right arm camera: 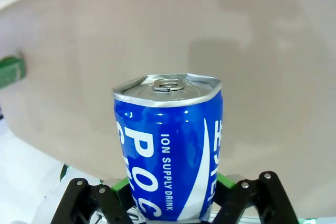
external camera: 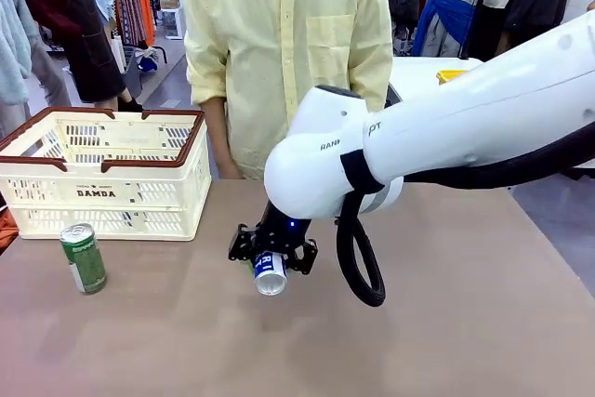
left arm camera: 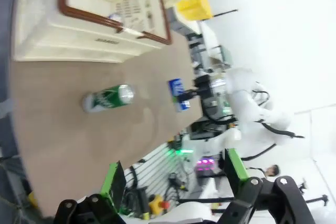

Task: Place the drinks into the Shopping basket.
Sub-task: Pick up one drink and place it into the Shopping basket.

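My right claw pinches the blue can, its long axis tipped toward me above the surface; the Shopping basket lies leftward. My left claw is spread.

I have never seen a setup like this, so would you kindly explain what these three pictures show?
Two white robot arms work at a brown table, with a person standing across it. The front picture comes from a fixed camera between the arms. The right arm's end effector is shut on a blue can above the table. The right wrist picture looks along that end effector's fingers, so the can looks large. The left wrist picture, rolled sideways, comes from the other arm, whose left end effector is open. A green can stands on the table in front of the cream basket.
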`<action>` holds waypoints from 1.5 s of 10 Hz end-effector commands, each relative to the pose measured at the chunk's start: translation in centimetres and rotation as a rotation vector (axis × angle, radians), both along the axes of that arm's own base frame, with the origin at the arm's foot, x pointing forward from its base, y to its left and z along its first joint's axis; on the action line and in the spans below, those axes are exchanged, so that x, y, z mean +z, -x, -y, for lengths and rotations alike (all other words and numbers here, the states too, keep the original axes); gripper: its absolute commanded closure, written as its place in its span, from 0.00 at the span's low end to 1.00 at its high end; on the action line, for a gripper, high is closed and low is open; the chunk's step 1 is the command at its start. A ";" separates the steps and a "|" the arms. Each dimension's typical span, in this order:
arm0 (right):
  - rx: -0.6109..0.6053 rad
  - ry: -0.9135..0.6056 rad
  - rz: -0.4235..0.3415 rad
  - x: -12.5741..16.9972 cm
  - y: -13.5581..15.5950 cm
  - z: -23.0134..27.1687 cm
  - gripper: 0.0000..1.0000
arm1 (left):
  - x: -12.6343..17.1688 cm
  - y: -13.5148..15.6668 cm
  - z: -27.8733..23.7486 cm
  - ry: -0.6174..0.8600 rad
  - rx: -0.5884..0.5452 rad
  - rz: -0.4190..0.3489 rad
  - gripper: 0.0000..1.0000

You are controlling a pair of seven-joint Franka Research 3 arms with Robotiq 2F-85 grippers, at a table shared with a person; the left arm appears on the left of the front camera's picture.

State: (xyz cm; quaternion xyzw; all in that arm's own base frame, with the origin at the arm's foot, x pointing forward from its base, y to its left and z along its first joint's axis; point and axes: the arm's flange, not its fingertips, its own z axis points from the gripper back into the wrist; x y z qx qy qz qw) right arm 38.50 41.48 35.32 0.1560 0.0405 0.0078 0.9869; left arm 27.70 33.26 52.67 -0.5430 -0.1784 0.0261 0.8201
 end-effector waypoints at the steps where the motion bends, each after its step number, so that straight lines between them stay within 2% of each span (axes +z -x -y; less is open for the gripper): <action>1: -0.104 0.041 -0.007 -2.3 -1.5 -2.1 1.00 | -2.0 -0.9 5.7 0.125 -0.050 -0.054 0.00; 2: -0.109 0.046 -0.010 -3.2 -1.8 -2.4 1.00 | -2.9 -1.5 6.8 0.067 -0.056 -0.075 0.00; 3: -0.128 0.052 0.006 -3.9 -2.0 -2.8 1.00 | -3.4 -2.0 7.1 0.017 -0.046 -0.130 0.00; 4: -0.113 0.069 0.015 -4.6 -2.1 -3.6 1.00 | -2.7 -1.5 5.4 0.088 -0.065 -0.048 0.00; 5: -0.104 0.092 0.015 -4.9 -2.2 -4.1 1.00 | -2.7 -1.5 5.4 0.088 -0.065 -0.048 0.00; 6: -0.099 0.108 0.008 -5.1 -2.4 -4.3 0.91 | -2.7 -1.5 5.4 0.088 -0.065 -0.048 0.00; 7: -0.088 0.122 0.002 -5.3 -2.5 -4.3 0.36 | -2.7 -1.5 5.4 0.088 -0.065 -0.048 0.00; 8: -0.082 0.139 0.005 -5.3 -2.5 -4.3 0.00 | -2.7 -1.5 5.4 0.088 -0.065 -0.048 0.00; 15: -0.071 0.159 0.015 -5.1 -2.6 -4.4 0.00 | -2.7 -1.5 5.4 0.088 -0.065 -0.048 0.00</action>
